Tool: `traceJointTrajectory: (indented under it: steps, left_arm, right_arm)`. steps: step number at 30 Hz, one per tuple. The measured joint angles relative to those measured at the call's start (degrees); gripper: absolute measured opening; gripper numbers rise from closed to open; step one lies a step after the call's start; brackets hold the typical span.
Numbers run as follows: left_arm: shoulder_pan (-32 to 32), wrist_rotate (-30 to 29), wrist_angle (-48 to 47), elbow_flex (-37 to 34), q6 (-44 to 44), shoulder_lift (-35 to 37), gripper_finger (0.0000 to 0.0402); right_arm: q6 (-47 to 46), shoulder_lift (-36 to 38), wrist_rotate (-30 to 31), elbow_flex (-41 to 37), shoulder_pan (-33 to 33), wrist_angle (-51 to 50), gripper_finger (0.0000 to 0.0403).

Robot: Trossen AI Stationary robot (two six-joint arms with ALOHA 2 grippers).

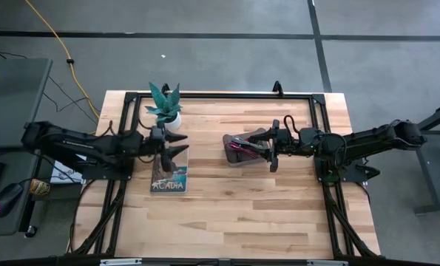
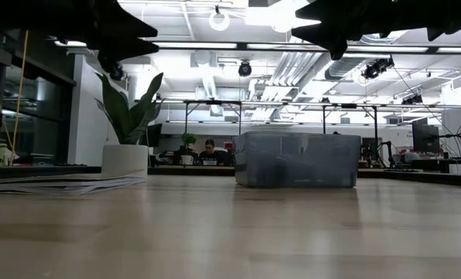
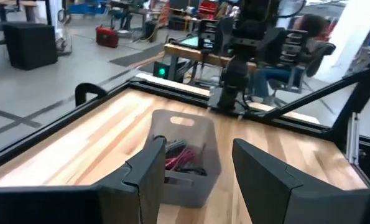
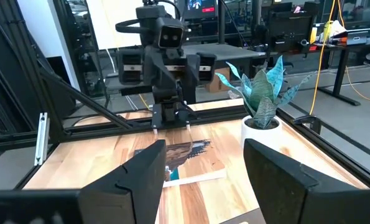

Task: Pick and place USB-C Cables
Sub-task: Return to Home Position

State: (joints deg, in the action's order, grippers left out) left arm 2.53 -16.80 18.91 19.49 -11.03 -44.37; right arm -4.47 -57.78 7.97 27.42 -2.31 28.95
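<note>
Left end effector (image 3: 198, 149): released, empty, hovering over the book (image 1: 168, 179), out of the way.
USB-C Cables (image 3: 181, 158): bundled inside the bin (image 3: 181, 115); sorting looks done.
Right end effector (image 4: 204, 149): released, empty, bin at its 9 o'clock.

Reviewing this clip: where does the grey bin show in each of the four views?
High view: the bin, table centre, its right end below the right gripper.
Low view: the bin right of centre, on the tabletop.
Left wrist view: the bin at centre, cables inside.
Right wrist view: just its edge, at the bottom, right of centre.
Shared landmark: the potted plant, in the high, low and right wrist views.
</note>
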Motion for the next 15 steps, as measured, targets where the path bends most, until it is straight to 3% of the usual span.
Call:
traceJointTrajectory:
  steps: [10, 15]
  left_arm:
    - [0.39, 0.28, -1.13, 0.00, 1.70, 3.18, 0.0164]
    - [0.44, 2.25, -1.15, 0.00, 4.29, 5.96, 0.0099]
  right_arm:
    - [0.01, 0.00, 0.01, 0.00, 0.00, 0.00, 0.0209]
    - [0.00, 0.00, 0.00, 0.00, 0.00, -0.06, 0.0209]
